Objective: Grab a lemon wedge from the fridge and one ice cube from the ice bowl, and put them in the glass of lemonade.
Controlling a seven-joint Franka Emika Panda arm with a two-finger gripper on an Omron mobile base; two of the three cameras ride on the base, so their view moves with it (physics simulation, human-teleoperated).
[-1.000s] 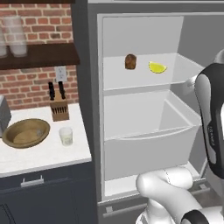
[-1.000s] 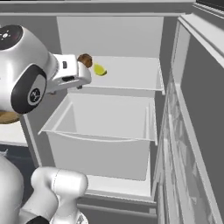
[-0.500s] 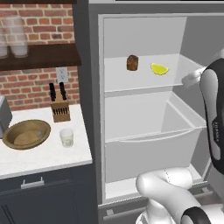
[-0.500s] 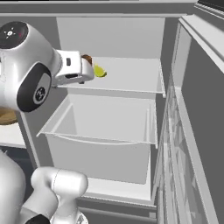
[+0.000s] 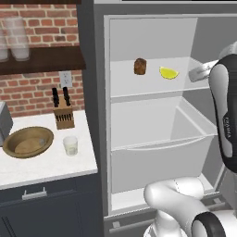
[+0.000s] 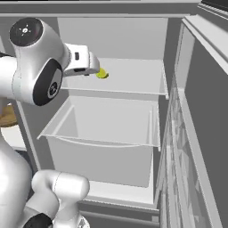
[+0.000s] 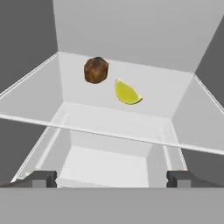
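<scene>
Left base view
- fridge (image 5: 152,28): one, door open, pale interior with one glass shelf above one deep drawer.
- lemon wedge (image 5: 169,73): one, lying on the shelf, at 3 o'clock of the muffin and clear of it.
- brown muffin (image 5: 140,66): one, on the same shelf.
- end effector (image 5: 200,72): at the shelf's right end, at 3 o'clock of the wedge and apart from it; its fingers cannot be made out here.
- worktop (image 5: 51,169): white, at 9 o'clock of the fridge.
- ice bowl (image 5: 28,141): one, on the worktop; whether ice lies in it cannot be told.
- glass of lemonade (image 5: 70,145): one, standing just at 3 o'clock of the bowl.
- knife block (image 5: 63,115): one, at 12 o'clock of the glass, two dark handles.
- frosted jars (image 5: 17,32): on the dark wall shelf; at least two, the rest cut by the edge.

Right base view
- lemon wedge (image 6: 103,74): a yellow sliver just past the tip of the hand.
- drawer (image 6: 104,147): one, below the shelf.

Hand view
- fingertips (image 7: 43,178): two, spread wide at 7 and 5 o'clock, nothing between them.
- lemon wedge (image 7: 126,92): at 12 o'clock, about halfway back on the shelf.
- brown muffin (image 7: 96,70): at 10 o'clock of the wedge, just beside it.
</scene>
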